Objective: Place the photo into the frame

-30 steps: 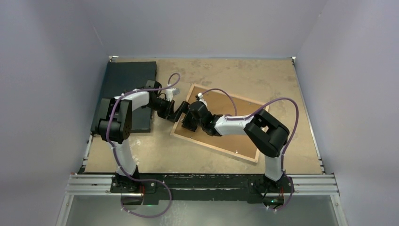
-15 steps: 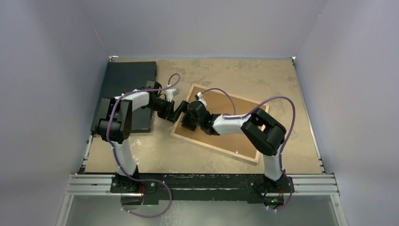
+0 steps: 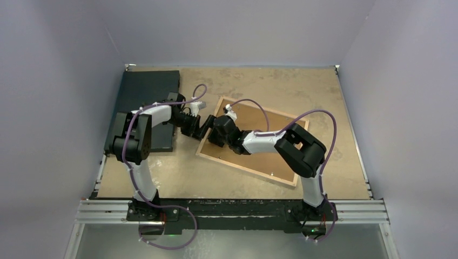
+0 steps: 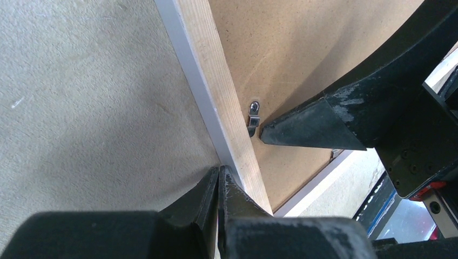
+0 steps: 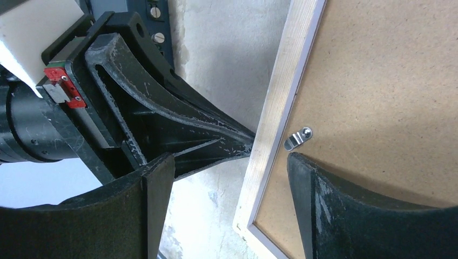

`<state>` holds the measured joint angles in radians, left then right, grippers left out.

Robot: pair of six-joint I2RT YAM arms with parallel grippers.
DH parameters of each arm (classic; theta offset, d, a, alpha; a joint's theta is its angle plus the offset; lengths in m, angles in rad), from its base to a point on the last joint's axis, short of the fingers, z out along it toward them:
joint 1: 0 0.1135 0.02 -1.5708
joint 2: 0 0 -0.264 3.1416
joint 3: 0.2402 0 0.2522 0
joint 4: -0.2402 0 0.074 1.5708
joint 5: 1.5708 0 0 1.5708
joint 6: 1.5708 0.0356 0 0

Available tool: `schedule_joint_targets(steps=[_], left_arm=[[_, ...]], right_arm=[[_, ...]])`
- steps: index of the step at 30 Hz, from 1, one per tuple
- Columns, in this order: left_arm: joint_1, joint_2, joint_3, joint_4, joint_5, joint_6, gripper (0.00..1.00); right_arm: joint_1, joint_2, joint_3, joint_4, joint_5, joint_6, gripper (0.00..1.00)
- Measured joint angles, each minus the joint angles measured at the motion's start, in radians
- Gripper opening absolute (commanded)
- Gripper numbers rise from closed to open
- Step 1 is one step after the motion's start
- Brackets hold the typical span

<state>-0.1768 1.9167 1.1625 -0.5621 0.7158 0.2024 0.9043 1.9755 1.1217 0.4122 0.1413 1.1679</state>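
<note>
Right gripper (image 5: pixel 227 161) farther left; frame (image 5: pixel 276 105) diagonal.

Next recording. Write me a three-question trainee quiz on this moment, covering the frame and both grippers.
1. True or false: the left gripper is open wide.
2. At the rail of the frame, the right gripper stands: A) shut on it; B) open, a finger on each side; C) shut, beside it.
3. Which face of the frame is up, front or back?

Key
1. False: it is shut, its tips at the frame's outer edge.
2. B.
3. Back: the brown backing panel and the wooden rail show.
</note>
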Motion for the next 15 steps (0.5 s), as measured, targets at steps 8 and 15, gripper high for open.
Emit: schedule_joint_targets(steps=[8, 15], left_arm=[[0.001, 0.000, -0.006, 0.008, 0.003, 0.000, 0.00], [0.002, 0.000, -0.010, 0.008, 0.006, -0.001, 0.00]], right_arm=[[0.000, 0.004, 0.000, 0.010, 0.021, -0.019, 0.77], [0.000, 0.022, 0.000, 0.054, 0.024, -0.019, 0.76]])
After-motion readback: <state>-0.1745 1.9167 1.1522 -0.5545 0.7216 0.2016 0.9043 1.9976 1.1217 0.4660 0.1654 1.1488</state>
